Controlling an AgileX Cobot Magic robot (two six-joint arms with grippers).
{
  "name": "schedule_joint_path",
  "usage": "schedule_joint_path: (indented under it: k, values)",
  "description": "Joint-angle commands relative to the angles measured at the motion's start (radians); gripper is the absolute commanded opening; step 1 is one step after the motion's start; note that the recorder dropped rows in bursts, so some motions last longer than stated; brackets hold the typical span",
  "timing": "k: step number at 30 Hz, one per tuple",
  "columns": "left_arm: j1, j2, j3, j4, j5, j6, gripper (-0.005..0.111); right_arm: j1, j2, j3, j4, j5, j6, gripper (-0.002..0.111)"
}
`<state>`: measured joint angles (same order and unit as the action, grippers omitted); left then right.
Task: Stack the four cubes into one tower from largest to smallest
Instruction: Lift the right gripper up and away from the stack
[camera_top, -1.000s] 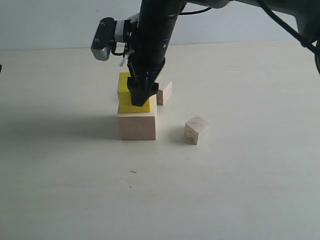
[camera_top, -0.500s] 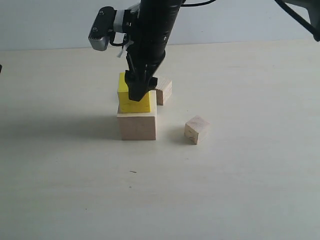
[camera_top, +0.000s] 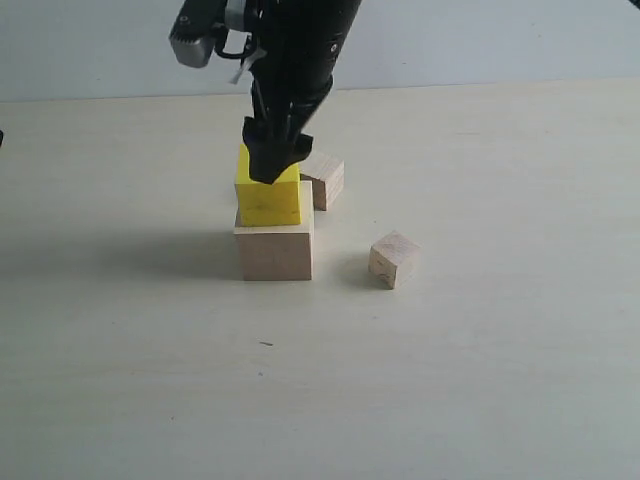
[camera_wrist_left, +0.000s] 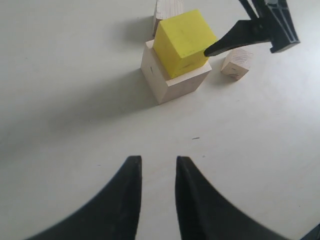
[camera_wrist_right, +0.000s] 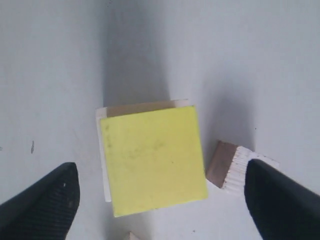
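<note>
Cube count: four. Three are pale wood, one is yellow.

1. Large wood cube (camera_top: 273, 252): stands on the desk (camera_top: 480, 360).
2. Yellow cube (camera_top: 268, 198): sits on top of the large cube, turned slightly, leaving a narrow strip of the wood top bare along two sides.
3. Small wood cube (camera_top: 327, 180): on the desk just behind the stack.
4. Second small wood cube (camera_top: 393, 259): on the desk to the right of the stack, apart from it and turned at an angle.

Gripper count: two.

Right gripper (camera_wrist_right: 162, 185): over the yellow cube, jaws spread wider than the cube, holding nothing.

Left gripper (camera_wrist_left: 156, 165): well apart from the stack, jaws close together with a narrow gap, empty
</note>
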<state>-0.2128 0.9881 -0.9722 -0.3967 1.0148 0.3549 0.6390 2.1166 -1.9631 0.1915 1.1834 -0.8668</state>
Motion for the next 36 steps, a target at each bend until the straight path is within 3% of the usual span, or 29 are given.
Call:
schedule_joint_path:
  k: [1,11,22,25,28,36]
  values:
    - [0.003,-0.004,0.002,-0.005,-0.002,0.004,0.026,0.001,-0.054,0.001,-0.035,0.014,0.031,0.084]
    - [0.003,-0.004,0.002,-0.005,-0.002,0.006,0.026,-0.011,-0.077,0.001,-0.406,-0.021,0.269,0.084]
    - [0.003,-0.004,0.002,-0.005,-0.001,0.006,0.026,-0.249,-0.043,0.001,-0.381,-0.069,0.277,0.084]
    - [0.003,-0.004,0.002,-0.005,0.006,0.006,0.026,-0.354,-0.043,0.001,-0.28,-0.154,0.336,0.084]
    - [0.003,-0.004,0.002,-0.005,0.014,0.006,0.026,-0.455,-0.037,0.001,-0.055,-0.215,0.336,0.084]
    - [0.003,-0.004,0.002,-0.037,0.014,-0.004,0.026,-0.545,0.034,0.001,0.168,-0.264,0.31,0.084]
